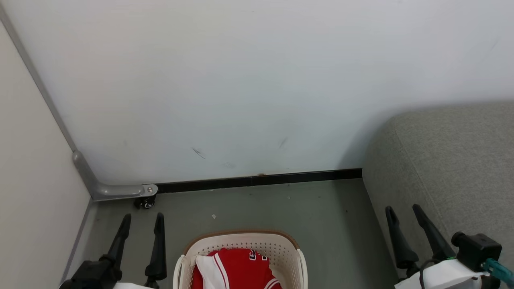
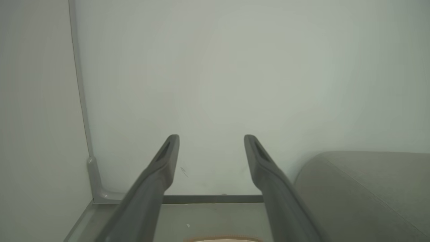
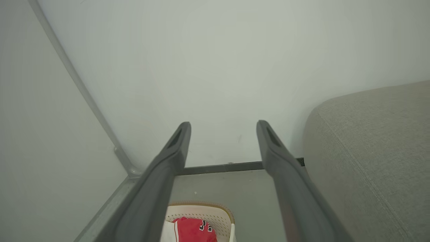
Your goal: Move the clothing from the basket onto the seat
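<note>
The red clothing with white panels and dark lettering lies bunched inside the cream-white perforated plastic basket with a brown rim band. The basket stands on the grey-green floor at the bottom middle of the head view. The large grey fabric seat rises to the basket's right, apart from it, and its far end meets the pale wall. The left tool hovers left of the basket, its two dark fingers spread wide and holding nothing. The right tool hangs between basket and seat, in front of the seat's side face, likewise wide and empty. A black skirting strip runs along the wall's foot.
</note>
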